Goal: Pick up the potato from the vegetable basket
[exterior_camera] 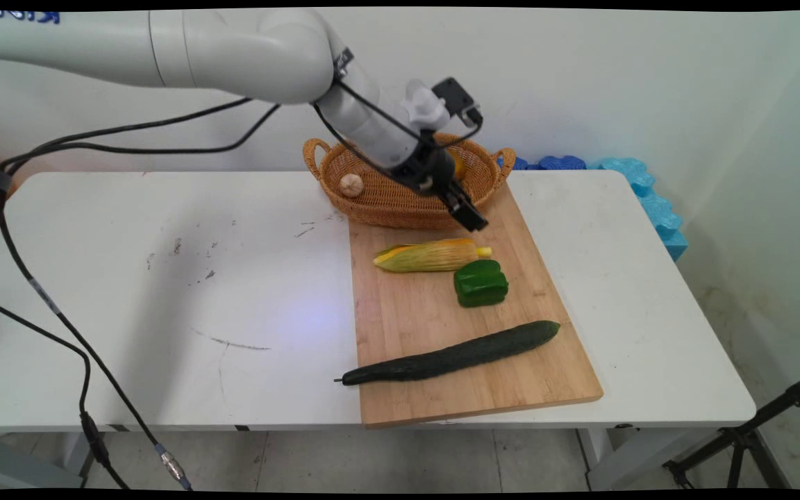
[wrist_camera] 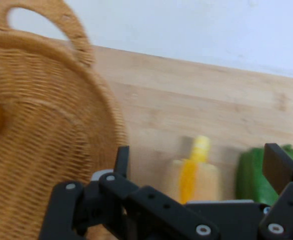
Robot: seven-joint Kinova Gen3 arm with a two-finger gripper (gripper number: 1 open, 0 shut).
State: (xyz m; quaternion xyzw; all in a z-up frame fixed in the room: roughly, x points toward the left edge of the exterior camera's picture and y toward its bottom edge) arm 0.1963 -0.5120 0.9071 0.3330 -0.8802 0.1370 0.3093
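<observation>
Black two-finger gripper (exterior_camera: 471,217), fingers spread and empty, over the woven wicker basket's (exterior_camera: 372,198) front rim; husk-wrapped yellow corn cob (exterior_camera: 431,255) at its 6 o'clock.

the gripper (exterior_camera: 468,214) covers part of the wicker basket (exterior_camera: 372,198) and most of a yellow thing (exterior_camera: 457,165) inside it (kind unclear). in the hand view the corn (wrist_camera: 195,172) and green pepper (wrist_camera: 250,175) are half hidden behind the linkage.
</observation>
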